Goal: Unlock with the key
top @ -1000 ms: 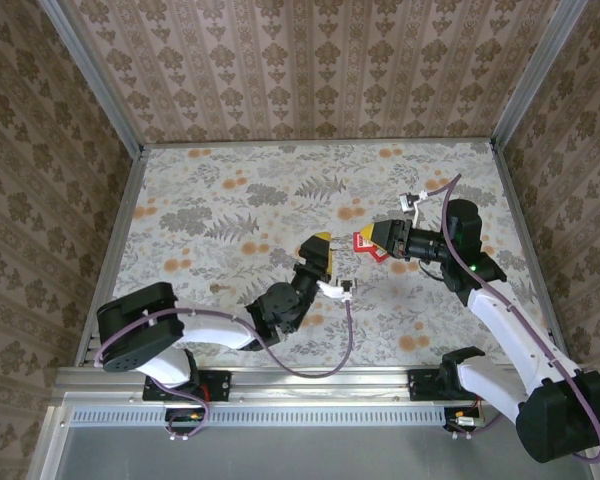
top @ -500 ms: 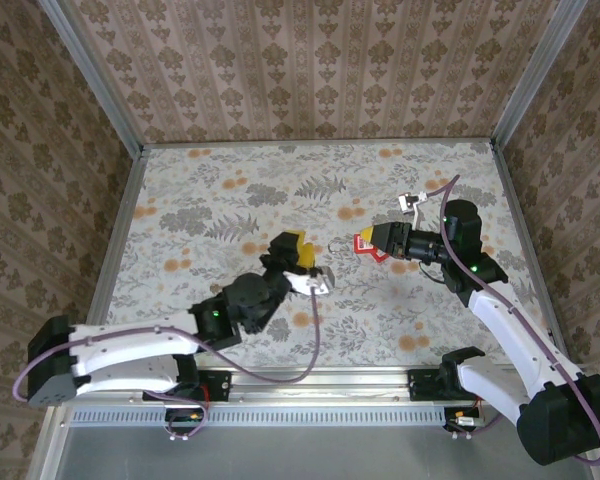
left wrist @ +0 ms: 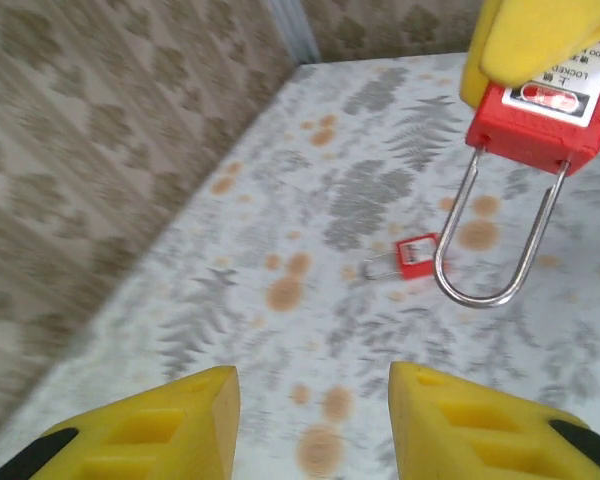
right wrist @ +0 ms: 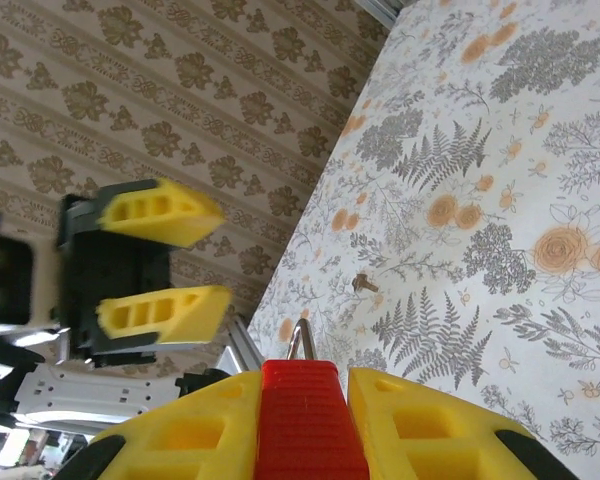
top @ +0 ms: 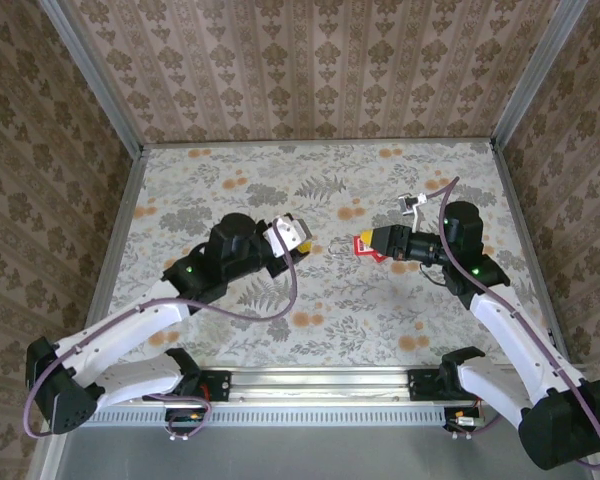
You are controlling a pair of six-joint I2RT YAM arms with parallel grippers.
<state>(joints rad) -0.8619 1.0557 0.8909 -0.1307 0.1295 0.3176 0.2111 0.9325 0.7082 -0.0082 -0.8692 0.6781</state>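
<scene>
From above: a second ago my left arm lay folded low beside its base, its claw aimed at 12 o'clock. Now it has swung wide, with the elbow down at 7 o'clock and the forearm climbing toward 1 o'clock. My left claw (top: 300, 236) points toward 3 o'clock, straight at the other one. My right arm has hardly moved. It rises from its base at 5 o'clock and bends at the wrist toward 9 o'clock. My right claw (top: 368, 243) is clamped on the red padlock (top: 360, 241). The shackle (top: 337, 247) sticks out toward 9 o'clock, near my left claw but apart from it, over the flowered tabletop (top: 230, 190).

From my left wrist: my left claw (left wrist: 313, 375) stands partly open with nothing between its fingers. The padlock (left wrist: 535, 110) hangs at 2 o'clock under one yellow finger (left wrist: 535, 35) of my right claw, shackle downward and clear of the tabletop (left wrist: 280, 330). Below it a small red piece (left wrist: 417, 256) with a metal loop lies on the tabletop.

From my right wrist: my right claw (right wrist: 305, 375) grips the padlock (right wrist: 305, 420) by its body. My left claw (right wrist: 223, 255) faces me at 9 o'clock, fingers parted. A small dark thing (right wrist: 364, 283) lies on the tabletop, and I cannot tell whether it is the key.
</scene>
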